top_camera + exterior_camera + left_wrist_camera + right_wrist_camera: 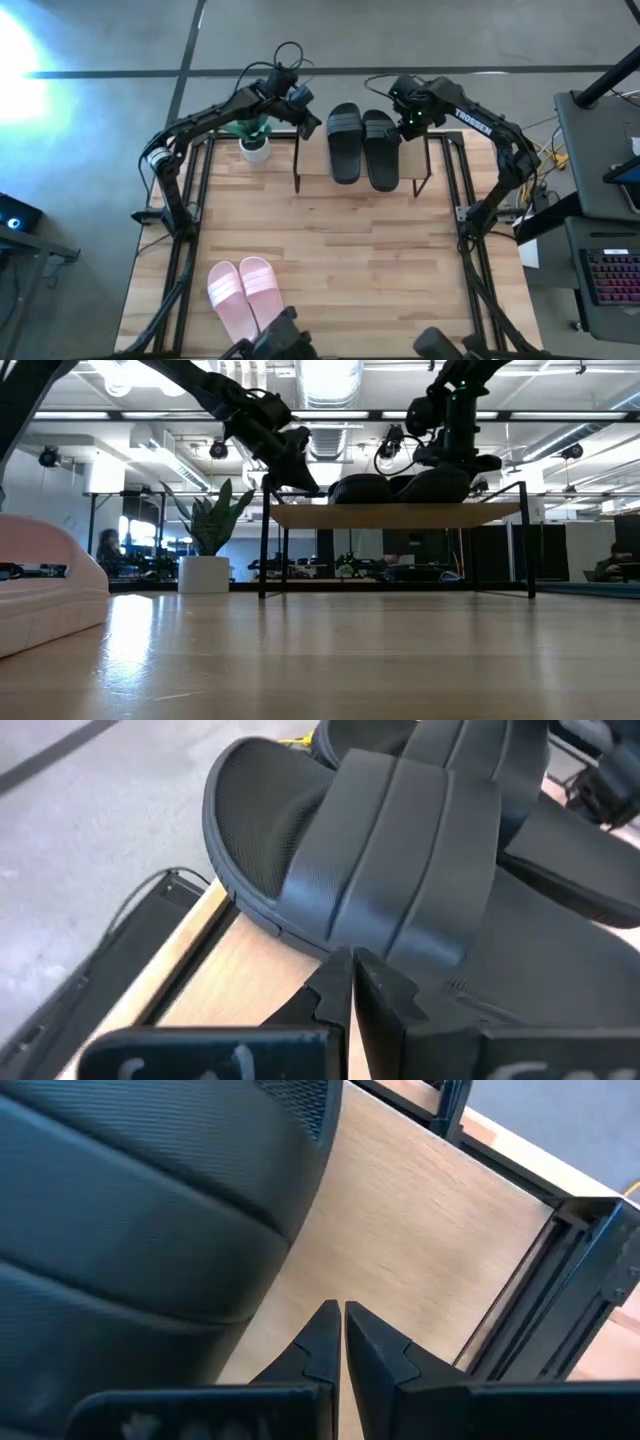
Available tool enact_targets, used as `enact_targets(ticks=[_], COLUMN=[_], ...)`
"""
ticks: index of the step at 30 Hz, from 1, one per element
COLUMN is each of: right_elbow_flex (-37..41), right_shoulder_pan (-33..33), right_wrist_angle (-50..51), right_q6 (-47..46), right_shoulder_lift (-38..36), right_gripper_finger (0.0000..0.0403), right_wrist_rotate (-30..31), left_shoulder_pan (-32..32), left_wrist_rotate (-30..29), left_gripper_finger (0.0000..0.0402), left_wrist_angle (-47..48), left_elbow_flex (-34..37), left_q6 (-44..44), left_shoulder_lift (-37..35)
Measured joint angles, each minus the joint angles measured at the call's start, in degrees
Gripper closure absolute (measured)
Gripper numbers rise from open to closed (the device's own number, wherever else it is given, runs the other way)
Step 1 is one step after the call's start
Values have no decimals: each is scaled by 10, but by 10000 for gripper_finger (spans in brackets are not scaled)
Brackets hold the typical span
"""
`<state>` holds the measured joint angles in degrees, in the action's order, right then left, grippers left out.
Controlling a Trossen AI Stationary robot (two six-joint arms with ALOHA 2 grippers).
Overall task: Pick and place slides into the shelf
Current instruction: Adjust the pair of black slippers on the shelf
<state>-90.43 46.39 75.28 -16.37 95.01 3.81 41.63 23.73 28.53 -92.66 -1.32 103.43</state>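
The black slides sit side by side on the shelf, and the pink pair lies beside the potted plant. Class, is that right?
Not quite. The black slides do sit on the shelf, but the high view shows the pink pair at the table's opposite edge, far from the potted plant.

Only legible text you'll find is "TROSSEN" in white caps on the right arm (473,123), upper link, seen from the high view. Both wrist views have some pale smudgy marks on the dark claw housing at the frame edge, but you can't read them. Nothing readable on the slides, shelf or table, and nothing in the low view either.
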Motion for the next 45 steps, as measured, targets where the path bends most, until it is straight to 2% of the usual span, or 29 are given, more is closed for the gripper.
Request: enact_targets(ticks=[19,37,39,43,45], right_elbow_flex=[0,0,0,0,0], right_shoulder_pan=[-16,-20,-20,-21,-20], right_wrist_angle=[-57,-12,-12,-12,-12], right_q6=[-31,-32,-35,-47,-51], right_shoulder_lift=[-1,-7,-15,-40,-55], right_gripper_finger=[392,392,392,392,392], right_wrist_rotate=[-11,-25,-8,77,99], left_shoulder_pan=[-2,-5,-5,-1,3], left_wrist_rotate=[1,16,12,-20,-24], left_gripper_finger=[402,402,402,402,402], left_wrist_angle=[-16,-46,-45,-39,-38], left_elbow_flex=[-10,-8,-9,-20,-26], left_q6=[-51,-51,-59,-66,-70], left_shoulder_lift=[31,36,36,35,33])
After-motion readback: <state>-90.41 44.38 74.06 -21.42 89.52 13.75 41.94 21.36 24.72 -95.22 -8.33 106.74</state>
